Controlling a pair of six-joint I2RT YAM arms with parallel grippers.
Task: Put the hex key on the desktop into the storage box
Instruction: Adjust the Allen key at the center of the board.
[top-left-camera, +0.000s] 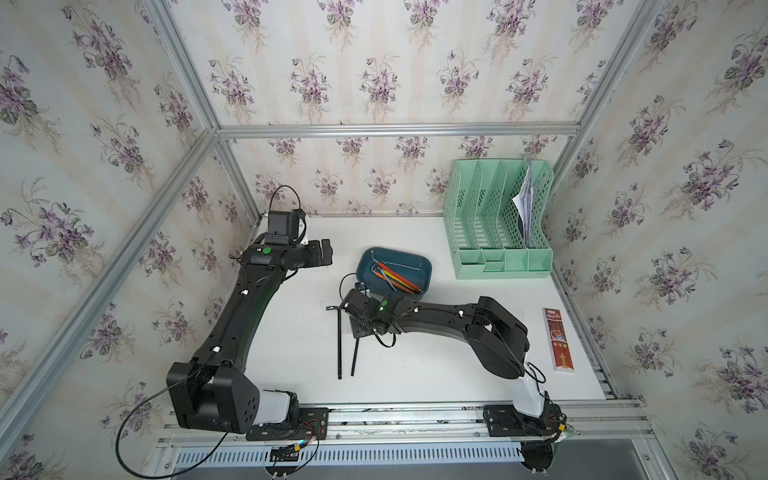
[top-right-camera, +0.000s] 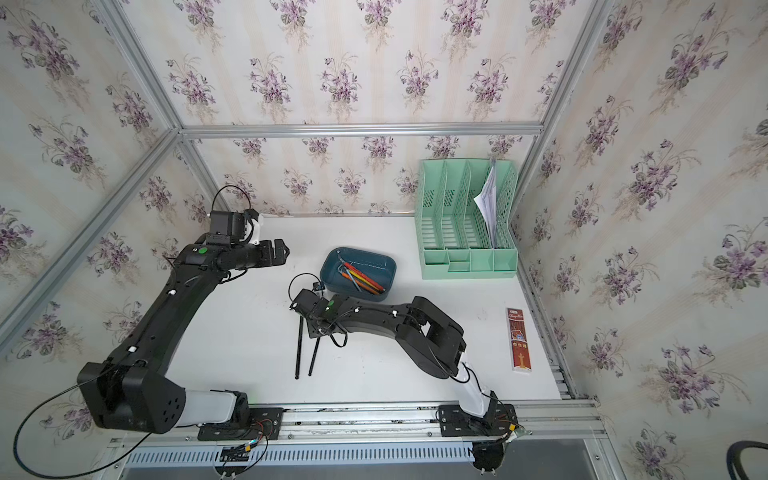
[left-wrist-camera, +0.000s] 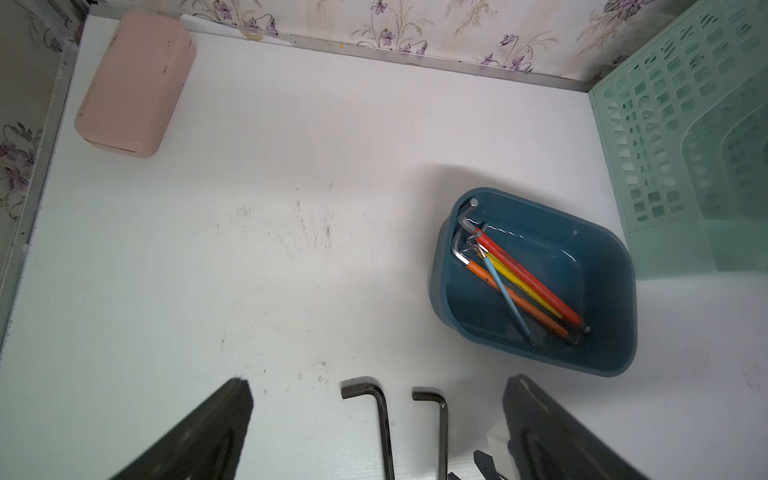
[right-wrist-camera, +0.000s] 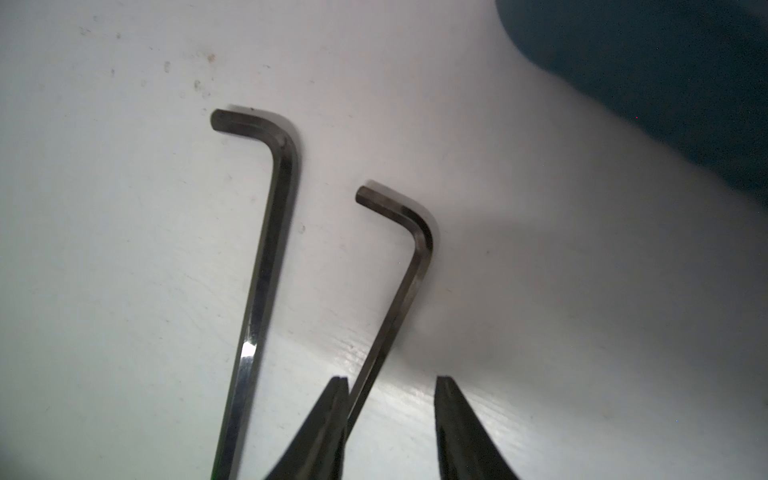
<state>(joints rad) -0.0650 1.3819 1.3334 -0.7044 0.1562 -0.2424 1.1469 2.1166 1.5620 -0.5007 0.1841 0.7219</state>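
Two black hex keys lie side by side on the white desktop (top-left-camera: 415, 353): a longer hex key (top-left-camera: 339, 345) (right-wrist-camera: 270, 257) and a shorter hex key (top-left-camera: 354, 357) (right-wrist-camera: 399, 291). My right gripper (top-left-camera: 358, 334) (right-wrist-camera: 392, 382) points down over the shorter one and is open. That key's shaft runs between the jaws, against one fingertip (right-wrist-camera: 338, 386). The teal storage box (top-left-camera: 415, 266) (left-wrist-camera: 602, 257) stands just behind and holds several coloured hex keys (left-wrist-camera: 523, 282). My left gripper (top-left-camera: 328, 251) (left-wrist-camera: 379, 379) hovers open and empty, left of the box.
A mint-green file rack (top-left-camera: 498, 224) with papers stands at the back right. A pink case (left-wrist-camera: 133, 83) lies in the back left corner. A red-brown flat pack (top-left-camera: 559, 338) lies near the right rail. Aluminium rails edge the desktop.
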